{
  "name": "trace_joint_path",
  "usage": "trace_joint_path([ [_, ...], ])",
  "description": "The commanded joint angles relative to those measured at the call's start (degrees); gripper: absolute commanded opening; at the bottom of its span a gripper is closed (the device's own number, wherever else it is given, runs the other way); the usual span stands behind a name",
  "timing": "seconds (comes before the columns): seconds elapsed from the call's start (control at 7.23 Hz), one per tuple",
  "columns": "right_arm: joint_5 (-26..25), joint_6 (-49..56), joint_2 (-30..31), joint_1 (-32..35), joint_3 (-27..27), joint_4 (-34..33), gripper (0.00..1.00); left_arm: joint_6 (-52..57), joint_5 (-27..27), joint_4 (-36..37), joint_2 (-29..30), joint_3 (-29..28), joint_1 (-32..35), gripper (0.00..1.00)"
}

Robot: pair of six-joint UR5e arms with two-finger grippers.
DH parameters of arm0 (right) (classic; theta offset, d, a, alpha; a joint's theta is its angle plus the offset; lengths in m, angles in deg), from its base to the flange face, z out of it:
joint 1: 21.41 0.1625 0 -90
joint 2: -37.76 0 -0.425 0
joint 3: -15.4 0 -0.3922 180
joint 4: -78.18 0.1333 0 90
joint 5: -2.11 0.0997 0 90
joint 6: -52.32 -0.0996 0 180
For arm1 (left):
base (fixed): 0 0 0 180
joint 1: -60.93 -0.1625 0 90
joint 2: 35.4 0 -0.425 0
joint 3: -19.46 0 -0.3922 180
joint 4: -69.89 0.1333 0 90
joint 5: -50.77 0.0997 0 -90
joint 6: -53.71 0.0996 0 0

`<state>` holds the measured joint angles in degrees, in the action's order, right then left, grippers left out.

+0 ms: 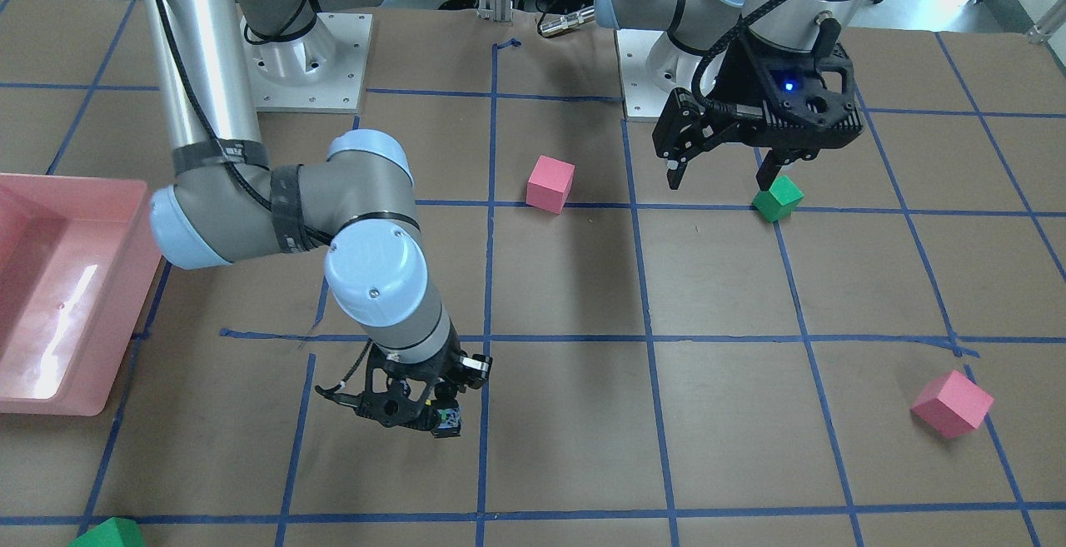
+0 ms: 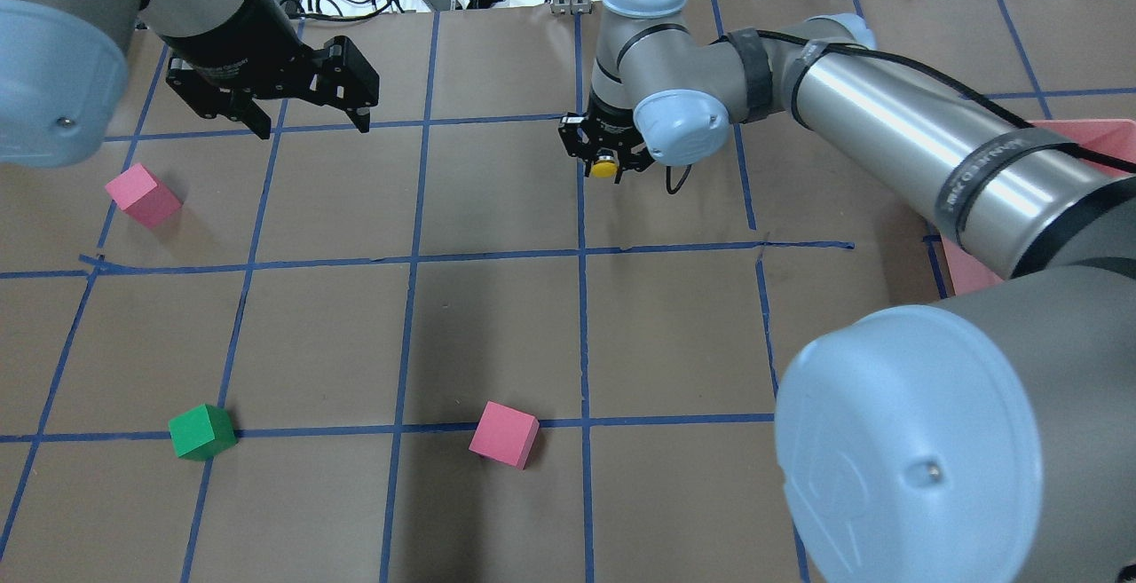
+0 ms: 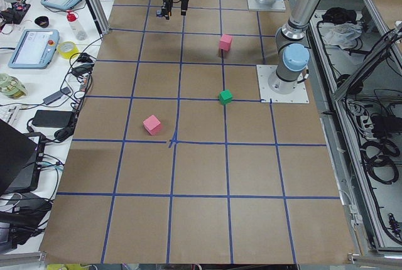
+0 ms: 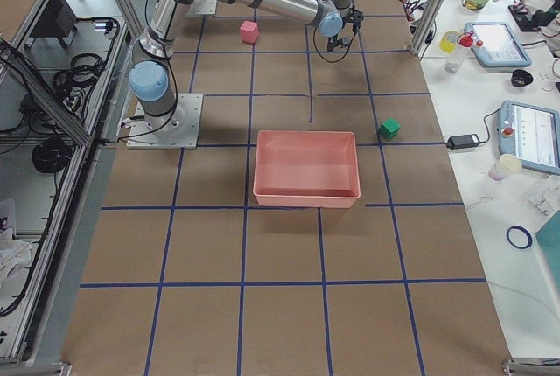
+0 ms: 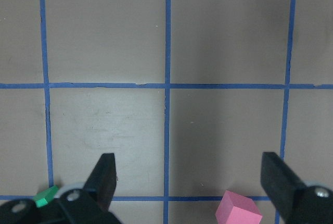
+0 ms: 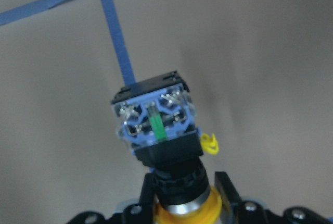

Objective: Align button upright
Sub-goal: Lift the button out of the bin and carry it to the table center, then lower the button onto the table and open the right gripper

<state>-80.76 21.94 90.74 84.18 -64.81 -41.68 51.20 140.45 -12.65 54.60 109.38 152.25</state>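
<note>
Brown taped table [image 2: 497,334] beneath right end effector [image 2: 606,157] tight around button [image 6: 156,125], left end effector [image 5: 190,171] wide open

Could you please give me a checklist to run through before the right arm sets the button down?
1. Right gripper shut on the button: ok.
2. Cap toward the wrist, contact block toward the table: not yet.
3. Button exactly vertical: cannot tell.
4. Button off the table: ok.
5. Spot under the button shows only paper and tape, no cube: ok.
6. Left gripper open and apart from the button: ok.
</note>
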Motion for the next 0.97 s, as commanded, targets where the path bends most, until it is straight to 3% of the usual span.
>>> trace_joint_path([
  [0.0,0.34,-5.56,-3.58,3.65,2.43,-1.16,0.00,0.14,0.05,0.00,0.00,0.00,0.00,1.00],
  [0.42,0.34,-5.40,-4.12,3.66,0.33,-2.22,0.03,0.14,-0.03,0.00,0.00,0.00,0.00,1.00],
  [0.55,0.34,-4.96,-4.03,3.66,0.14,-2.22,0.13,0.14,-0.04,0.00,0.00,0.00,0.00,1.00],
  [0.69,0.16,-4.69,-4.03,3.66,-0.21,-2.22,0.53,0.14,-0.04,0.00,0.00,0.00,0.00,1.00],
  [0.83,0.16,-4.60,-3.60,3.66,-0.99,-2.22,0.83,0.14,-0.04,0.00,0.00,0.17,0.09,1.00],
])
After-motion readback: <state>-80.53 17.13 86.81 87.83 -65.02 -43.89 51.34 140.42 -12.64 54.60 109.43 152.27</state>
